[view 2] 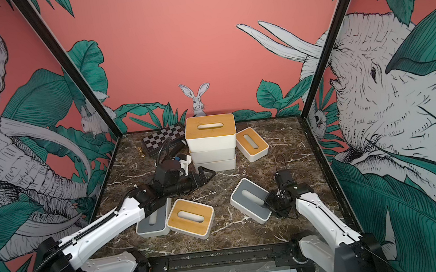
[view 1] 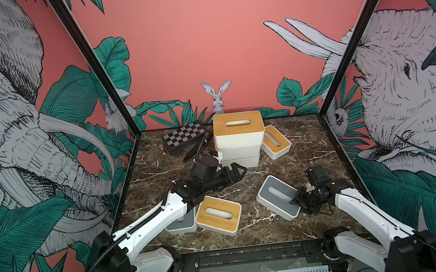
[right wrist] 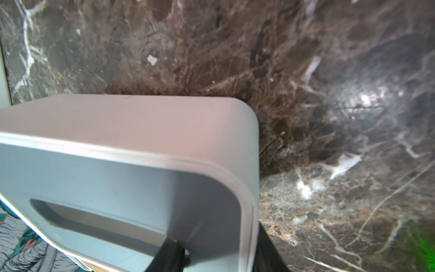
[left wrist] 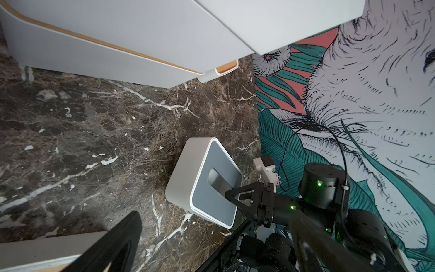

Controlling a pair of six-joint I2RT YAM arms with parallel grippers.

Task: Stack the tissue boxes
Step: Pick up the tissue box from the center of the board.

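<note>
Clamping right claw (view 1: 294,202) on end wall of grey box (view 1: 280,188) at bench (view 1: 310,145) front right, one finger in slot, and holding left claw (view 1: 240,173) spread wide beside three-box stack (view 1: 239,151).

The counter (view 1: 310,145) is dark brown marble veined white. The stacked tissue boxes (view 1: 237,140) at upper centre are white under a bamboo-yellow lid. The lower-centre box (view 1: 218,215) is white with the same lid, and the lower-right box (view 1: 276,195) is white with a grey one. The chessboard case (view 1: 183,135) is black-and-white checkered. The walls (view 1: 201,46) are coral with teal leaves.
</note>
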